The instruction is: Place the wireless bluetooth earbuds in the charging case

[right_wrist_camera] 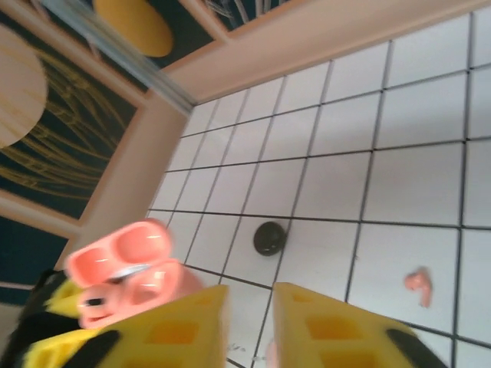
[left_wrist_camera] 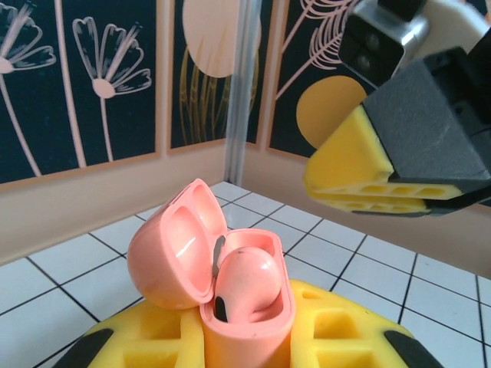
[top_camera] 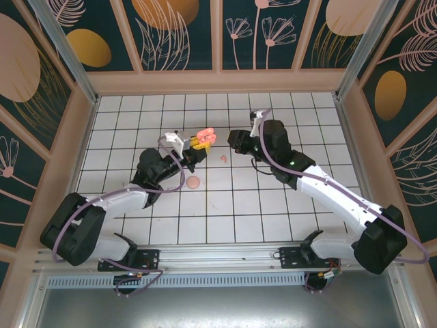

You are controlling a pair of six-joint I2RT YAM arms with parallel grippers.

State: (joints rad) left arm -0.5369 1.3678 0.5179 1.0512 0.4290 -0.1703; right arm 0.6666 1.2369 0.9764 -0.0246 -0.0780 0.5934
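Coral-pink, glossy plastic: charging case [left_wrist_camera: 245, 326], one item, its lid hinged back and standing open. It is clamped upright between the yellow foam pads [left_wrist_camera: 146, 341] of the left gripper [top_camera: 196, 142], which is closed on its lower body. It is held over the middle of the table [top_camera: 246, 219], a little toward the far edge.

Contents: seated earbud [left_wrist_camera: 244, 277], coral-pink, rounded head up, resting in a well of the case. Whether the second well is filled cannot be told.

Loose earbud [top_camera: 224, 158]: same coral-pink, stemmed, lying on the white tiles close to the table's centre. It touches neither gripper and sits on the near side of the gap between them.

Right gripper [right_wrist_camera: 252, 310]: yellow-padded fingers parted by a narrow gap, nothing between them. It faces the case from the right, close to it but apart.

Round disc [top_camera: 194, 182]: salmon-coloured, flat on the table, left of centre and toward the near edge, just beside the left arm's wrist.

Table: white tiles with dark grid lines and a pale wooden rim. Dark panels with printed flowers stand along the far and side edges.
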